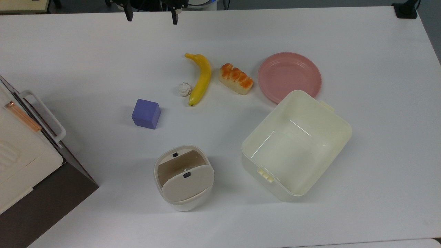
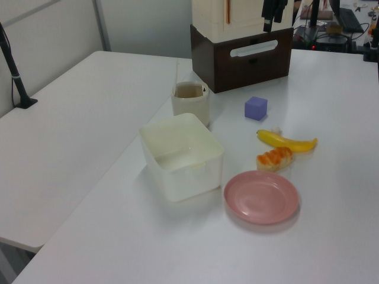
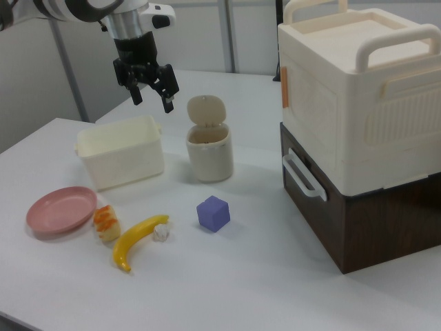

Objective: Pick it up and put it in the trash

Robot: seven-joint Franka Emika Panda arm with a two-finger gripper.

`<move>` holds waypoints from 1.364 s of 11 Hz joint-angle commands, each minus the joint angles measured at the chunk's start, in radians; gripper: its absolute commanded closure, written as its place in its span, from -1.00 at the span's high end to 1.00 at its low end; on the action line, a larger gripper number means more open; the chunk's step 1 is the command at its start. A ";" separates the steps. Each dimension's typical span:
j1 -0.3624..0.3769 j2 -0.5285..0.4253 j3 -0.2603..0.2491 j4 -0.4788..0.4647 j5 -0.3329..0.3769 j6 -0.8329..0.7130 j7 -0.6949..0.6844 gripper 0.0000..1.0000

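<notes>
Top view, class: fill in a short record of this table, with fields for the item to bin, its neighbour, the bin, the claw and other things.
item to bin: small white lump, lying on the table
neighbour: banana, right beside the lump
bin: small white bin, flap lid tilted, opening showing
claw: claw open, holding nothing, raised above the table
other things: purple cube, bread piece, pink plate, cream tub

Glossy plastic tub (image 1: 330, 119), matt smooth table (image 1: 379, 86), lumpy off-white ball (image 1: 185, 89)
</notes>
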State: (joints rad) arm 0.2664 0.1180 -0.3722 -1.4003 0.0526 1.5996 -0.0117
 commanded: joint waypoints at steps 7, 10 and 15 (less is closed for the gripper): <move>0.011 -0.061 0.007 -0.106 0.027 0.028 0.007 1.00; 0.019 -0.060 0.018 -0.126 0.007 0.030 0.015 1.00; -0.018 -0.057 0.184 -0.435 -0.271 0.209 0.305 1.00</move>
State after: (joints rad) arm 0.2753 0.1011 -0.1929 -1.6788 -0.2120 1.7126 0.2313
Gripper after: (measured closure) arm 0.000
